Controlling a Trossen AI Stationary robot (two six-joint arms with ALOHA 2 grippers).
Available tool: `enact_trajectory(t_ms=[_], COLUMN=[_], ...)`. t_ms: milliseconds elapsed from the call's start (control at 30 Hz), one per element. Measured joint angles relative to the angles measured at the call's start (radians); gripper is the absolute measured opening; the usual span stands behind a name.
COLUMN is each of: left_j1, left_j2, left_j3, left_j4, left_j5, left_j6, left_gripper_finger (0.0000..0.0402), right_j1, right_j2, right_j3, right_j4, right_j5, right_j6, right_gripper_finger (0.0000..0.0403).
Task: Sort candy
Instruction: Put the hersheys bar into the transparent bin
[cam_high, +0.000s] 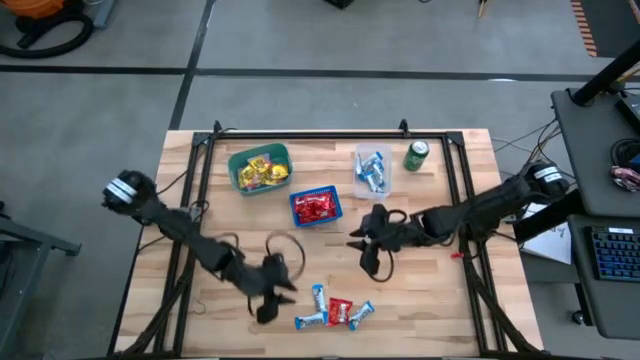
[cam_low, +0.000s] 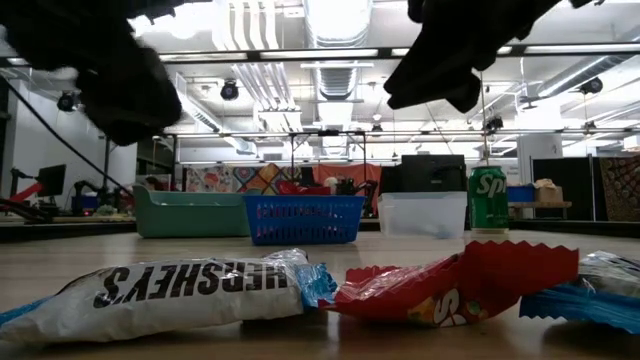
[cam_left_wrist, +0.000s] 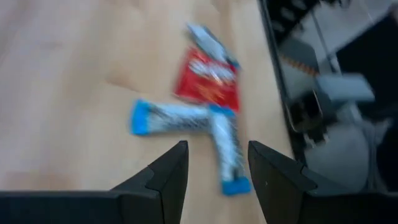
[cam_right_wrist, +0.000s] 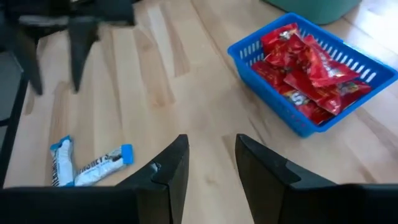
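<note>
Three blue-and-white bars (cam_high: 311, 320) and one red candy (cam_high: 340, 311) lie loose on the counter (cam_high: 440, 310). Left claw (cam_high: 272, 296) hovers beside them, fingers apart. Right claw (cam_high: 362, 240), also spread and empty, hangs near the blue basket (cam_high: 316, 208).

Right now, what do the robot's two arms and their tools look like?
Both arms are dark, slim and jointed, each with a pale band near its base, and thin dark cables loop off them onto the table. The left tool and right tool are each two matte black fingers, wide at the base and tapering to blunt tips. No lettering shows on them.
</note>
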Motion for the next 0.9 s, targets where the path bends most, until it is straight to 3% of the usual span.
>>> enact_trajectory(t_ms=[133, 367, 900], left_j1=[-0.07, -0.118, -0.137], left_j2=[0.133, 0.313, 0.456], left_j3=[0.114, 0.305, 0.406], left_j4=[-0.065, -0.223, -0.231], left_j5=[-0.02, -0.16, -0.166], left_j6=[0.003, 0.002, -0.034], left_gripper_finger=[0.015, 0.015, 0.015], right_j1=[0.041, 0.087, 0.177], right_j2=[0.002, 0.002, 0.003], right_j3=[0.0, 0.0, 0.0], right_j4=[0.002, 0.01, 0.019], right_j5=[0.009, 0.011, 0.03], right_j6=[0.016, 0.058, 0.155], right_gripper_finger=[0.0122, 0.0123, 0.0121])
